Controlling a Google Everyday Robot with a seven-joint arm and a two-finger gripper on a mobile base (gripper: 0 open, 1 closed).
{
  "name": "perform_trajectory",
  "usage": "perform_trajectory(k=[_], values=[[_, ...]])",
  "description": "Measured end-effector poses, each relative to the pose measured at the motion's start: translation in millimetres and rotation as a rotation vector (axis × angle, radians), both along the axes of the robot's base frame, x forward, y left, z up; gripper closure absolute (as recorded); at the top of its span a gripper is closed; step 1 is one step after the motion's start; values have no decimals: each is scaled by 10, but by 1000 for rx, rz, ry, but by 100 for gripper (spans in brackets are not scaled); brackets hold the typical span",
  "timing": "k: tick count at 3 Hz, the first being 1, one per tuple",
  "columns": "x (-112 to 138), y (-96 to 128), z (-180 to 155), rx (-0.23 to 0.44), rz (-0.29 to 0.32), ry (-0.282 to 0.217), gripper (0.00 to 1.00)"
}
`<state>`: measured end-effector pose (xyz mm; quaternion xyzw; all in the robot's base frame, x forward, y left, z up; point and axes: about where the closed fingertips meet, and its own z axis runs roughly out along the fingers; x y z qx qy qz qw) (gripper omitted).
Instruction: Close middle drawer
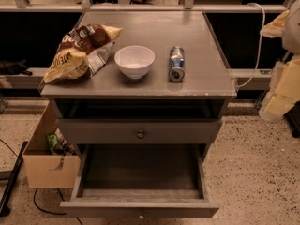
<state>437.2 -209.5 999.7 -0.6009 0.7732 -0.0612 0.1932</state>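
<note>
The middle drawer is pulled far out towards me, at the bottom of the view. It is wide, shallow and grey, and its inside shows bare. A small knob sits in the centre of its low front. Above it, the taller-fronted grey drawer with a round knob stands slightly out from the cabinet. The lowest drawer front is hidden under the open drawer. My gripper is a pale blurred shape at the right edge, level with the cabinet top and well apart from the drawers.
On the grey cabinet top lie a chip bag, a white bowl and a can on its side. A cardboard box stands on the floor at the left. A white cable hangs at the right.
</note>
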Motion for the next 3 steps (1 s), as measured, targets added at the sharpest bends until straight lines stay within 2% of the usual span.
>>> perform_trajectory(k=[1, 2, 3], values=[[0, 0, 0, 0, 0, 0, 0], [-92, 10, -53, 40, 6, -29, 0], [-366, 0, -271, 135, 1, -65, 0]])
